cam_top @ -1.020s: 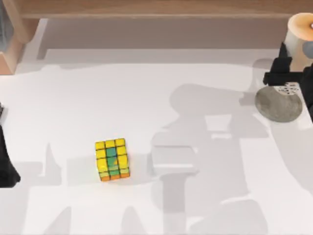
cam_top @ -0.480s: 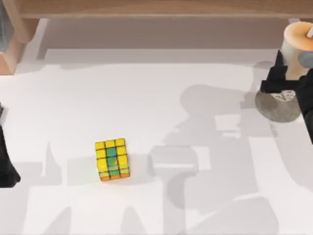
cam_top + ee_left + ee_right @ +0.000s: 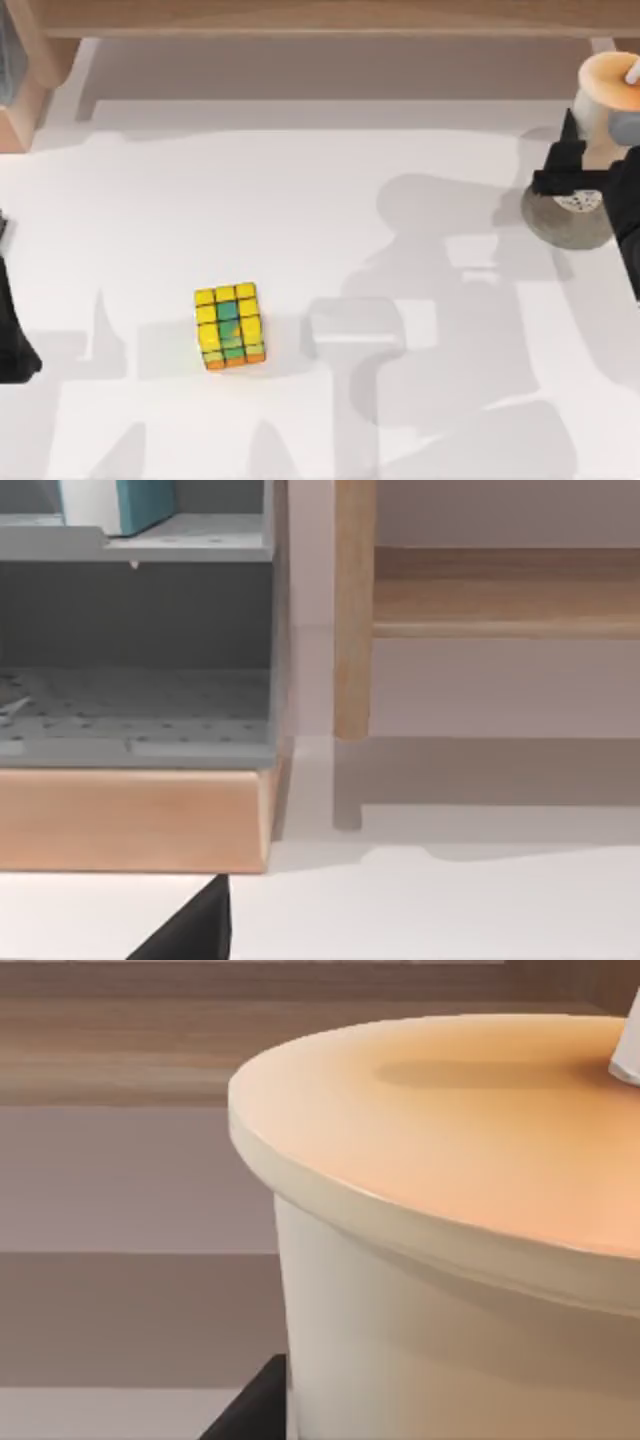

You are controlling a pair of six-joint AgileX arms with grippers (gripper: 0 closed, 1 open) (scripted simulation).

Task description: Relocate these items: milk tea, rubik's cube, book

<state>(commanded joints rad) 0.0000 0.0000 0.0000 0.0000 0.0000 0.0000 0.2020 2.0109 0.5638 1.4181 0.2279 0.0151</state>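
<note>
The milk tea [image 3: 608, 80] hangs upright at the table's far right, its pale orange lid and white straw facing up. Dark pearls at its base show just over a flat grey disc [image 3: 558, 226]. My right gripper [image 3: 592, 170] is shut on the cup's side. In the right wrist view the cup [image 3: 450, 1210] looms close, with one dark finger [image 3: 250, 1405] against its wall. The rubik's cube [image 3: 231, 325], yellow with green middle squares, rests on the table left of centre. My left gripper [image 3: 12, 345] is parked open at the left edge. The book is out of view.
A wooden shelf [image 3: 320, 15] runs along the back edge. At the back left stands a grey rack on a wooden base [image 3: 140, 720], with a teal and white item [image 3: 110, 505] on its upper level. The white table [image 3: 400, 200] lies open between cube and disc.
My right gripper has carried the milk tea slightly left and lower, so the cup's base now sits over the grey disc. The cube and left arm have not moved.
</note>
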